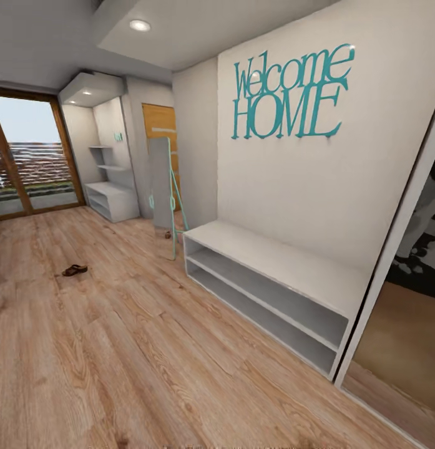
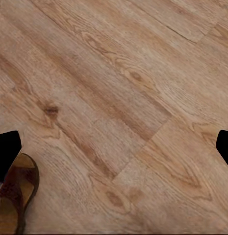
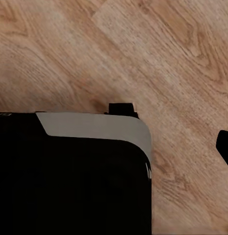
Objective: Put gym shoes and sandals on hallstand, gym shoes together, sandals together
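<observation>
Risk ahead: my left gripper (image 2: 114,142), fingers wide apart and empty, hangs beside a sandal (image 2: 15,196) and could nudge it along the corridor floor (image 2: 123,73); my right gripper's state I cannot tell.

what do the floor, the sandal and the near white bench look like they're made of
Light brown plank floor: wood or wood-look laminate, matte, with visible grain, knots and plank seams.
Dark brown strapped sandal: apparently leather, with wide dark straps over a tan insole.
Low white two-shelf bench: probably painted board, with flat, even, matte panels and no grain.
</observation>
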Motion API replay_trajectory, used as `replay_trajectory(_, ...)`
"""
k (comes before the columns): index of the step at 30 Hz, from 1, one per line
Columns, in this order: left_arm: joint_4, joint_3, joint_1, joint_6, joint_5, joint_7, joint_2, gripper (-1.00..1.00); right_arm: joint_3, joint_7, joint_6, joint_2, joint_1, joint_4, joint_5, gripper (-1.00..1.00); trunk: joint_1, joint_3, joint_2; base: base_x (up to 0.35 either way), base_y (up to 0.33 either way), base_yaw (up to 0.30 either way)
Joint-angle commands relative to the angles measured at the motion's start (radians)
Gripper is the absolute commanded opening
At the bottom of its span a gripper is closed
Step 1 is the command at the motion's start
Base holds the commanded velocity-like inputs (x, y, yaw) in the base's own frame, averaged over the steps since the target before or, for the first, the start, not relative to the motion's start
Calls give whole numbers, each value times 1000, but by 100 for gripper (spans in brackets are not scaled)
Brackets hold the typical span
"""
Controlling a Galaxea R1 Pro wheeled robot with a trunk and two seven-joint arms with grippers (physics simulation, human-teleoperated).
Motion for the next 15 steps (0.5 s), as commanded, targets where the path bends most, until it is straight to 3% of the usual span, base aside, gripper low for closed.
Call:
replay_trajectory(1,1,0,-1,-3,0,0,0,100,-1,0,-2,0,0,-1,0,100,-1,-1,-1,-283,228,299)
replay_trajectory(9,1,0,-1,-3,1,0,0,100,-1,0,-2,0,0,-1,0,100,-1,-1,-1,-271,237,299)
replay_trajectory(15,1,0,-1,-3,1,0,0,100,-1,-1,-2,1,0,0,0,100,-1,-1,-1,-176,289,266)
